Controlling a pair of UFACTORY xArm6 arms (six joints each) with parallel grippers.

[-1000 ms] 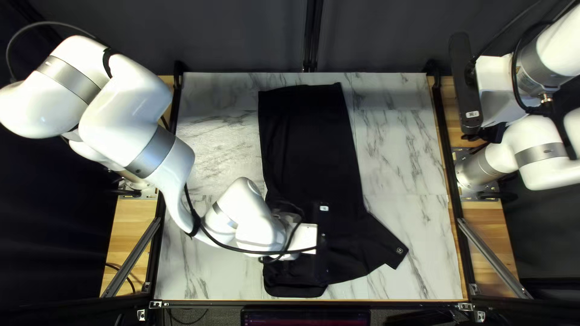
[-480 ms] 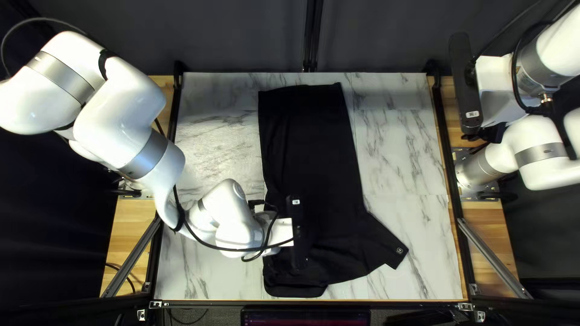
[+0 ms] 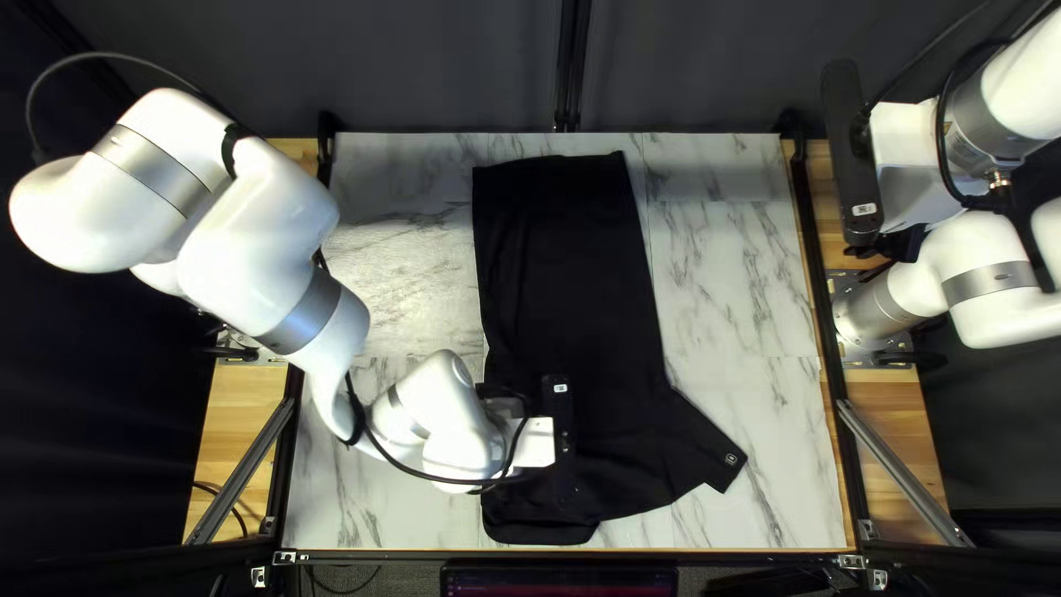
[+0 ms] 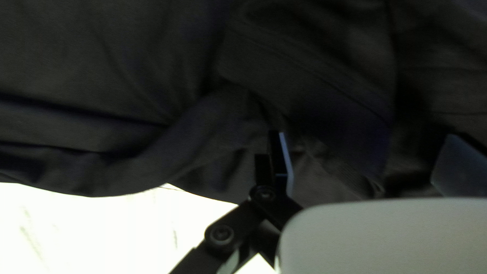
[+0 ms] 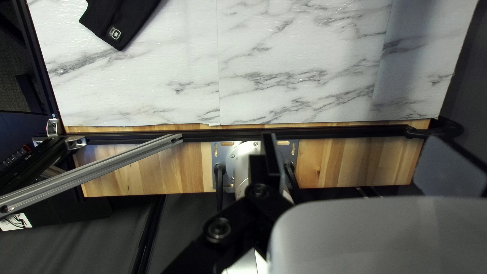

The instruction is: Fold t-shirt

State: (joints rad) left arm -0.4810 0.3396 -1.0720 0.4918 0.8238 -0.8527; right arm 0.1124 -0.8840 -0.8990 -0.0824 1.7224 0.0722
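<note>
Black t-shirt [image 3: 564, 265] lying down the middle of your bench [image 3: 729, 276], from close to the far edge to close to the near edge. A narrower part juts right at the near side, with a small pale square label [image 3: 731, 458] by its end. White stickers mark the dark bars on your left arm [image 3: 249, 249] and right arm [image 3: 1022, 88]; their print is too small to tell. The bench top is white with grey marble veining and thin seams, flanked by wooden side boards [image 3: 249, 415] and black rails [image 3: 823, 332]. A dark curtain [image 3: 442, 66] hangs beyond the far edge. Your left pincer [image 3: 535, 442] is over the shirt's near part, fingers apart above black folds. Your right pincer [image 3: 904, 243] is beyond the bench's right edge, fingers also apart.
</note>
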